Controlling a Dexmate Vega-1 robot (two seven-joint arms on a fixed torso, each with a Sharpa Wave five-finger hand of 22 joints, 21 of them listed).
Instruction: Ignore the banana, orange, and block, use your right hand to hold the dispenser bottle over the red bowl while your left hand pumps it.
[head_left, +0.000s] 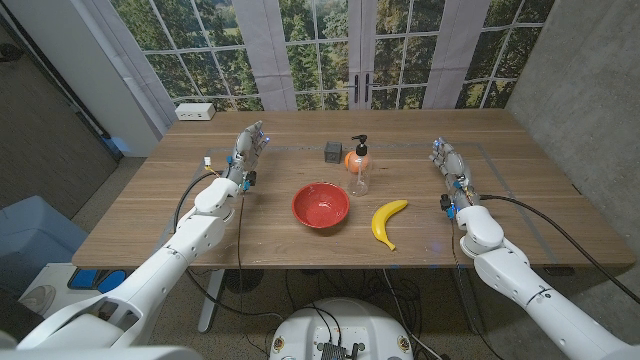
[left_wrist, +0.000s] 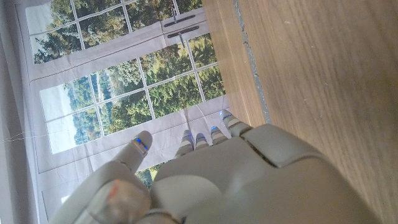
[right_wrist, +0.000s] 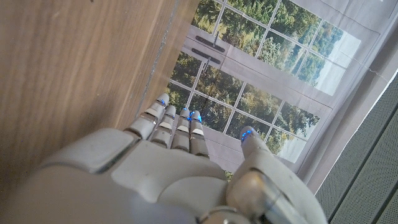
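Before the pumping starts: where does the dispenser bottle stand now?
In the head view the bottle stands upright mid-table, just behind the red bowl, right in front of the orange.

No text, label, brand, number or sign can be read in any of the views. The dispenser bottle (head_left: 358, 166) is clear with a black pump, and any label on it is too small to make out. The white box (head_left: 194, 112) at the far corner of the desk (head_left: 260, 235) shows no legible marking.
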